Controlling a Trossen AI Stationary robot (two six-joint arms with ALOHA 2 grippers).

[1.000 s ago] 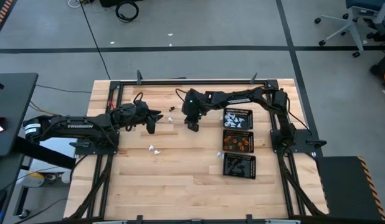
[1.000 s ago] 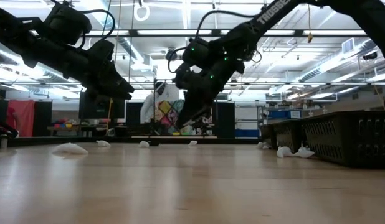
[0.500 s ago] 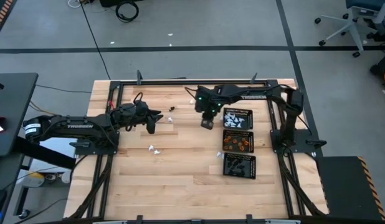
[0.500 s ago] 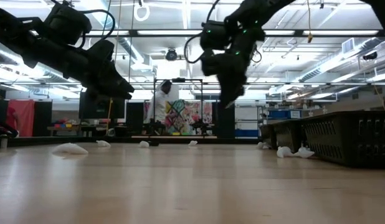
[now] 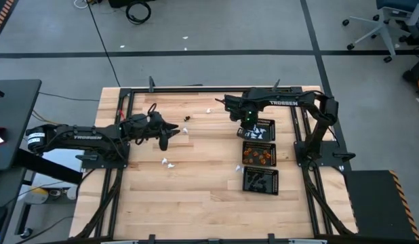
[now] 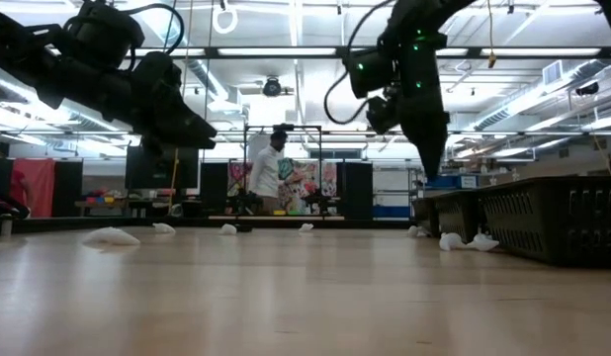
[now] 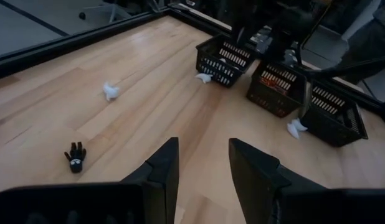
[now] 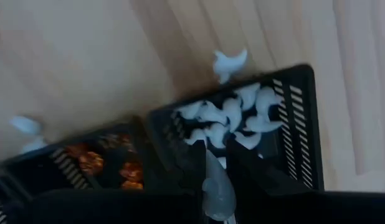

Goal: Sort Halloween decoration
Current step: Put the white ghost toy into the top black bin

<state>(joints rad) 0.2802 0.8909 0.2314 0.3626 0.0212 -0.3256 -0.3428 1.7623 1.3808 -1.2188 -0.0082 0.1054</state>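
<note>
The Halloween decoration is small trinkets. White ones fill the far mesh tray, orange ones the middle tray, black ones the near tray. Loose white trinkets and a black hand-shaped one lie on the wood. My right gripper hangs over the far tray's left edge, shut on a white trinket. My left gripper hovers open at the table's left, nothing between its fingers. My right gripper pinches a white trinket between its two fingers. The fingers come from above, pointing down. The trinket is lifted clear, above the tray of white pieces.
The three trays stand in a row along the table's right side. A white trinket lies just outside the far tray. A black frame rims the table. Bare wood spreads across the middle and near part. A person stands in the room beyond.
My right gripper has gone up and toward the table's right edge, from the table's middle to above the far tray, and has tipped from a slant to pointing straight down. It has stayed shut. The person in the background has walked a few steps.
</note>
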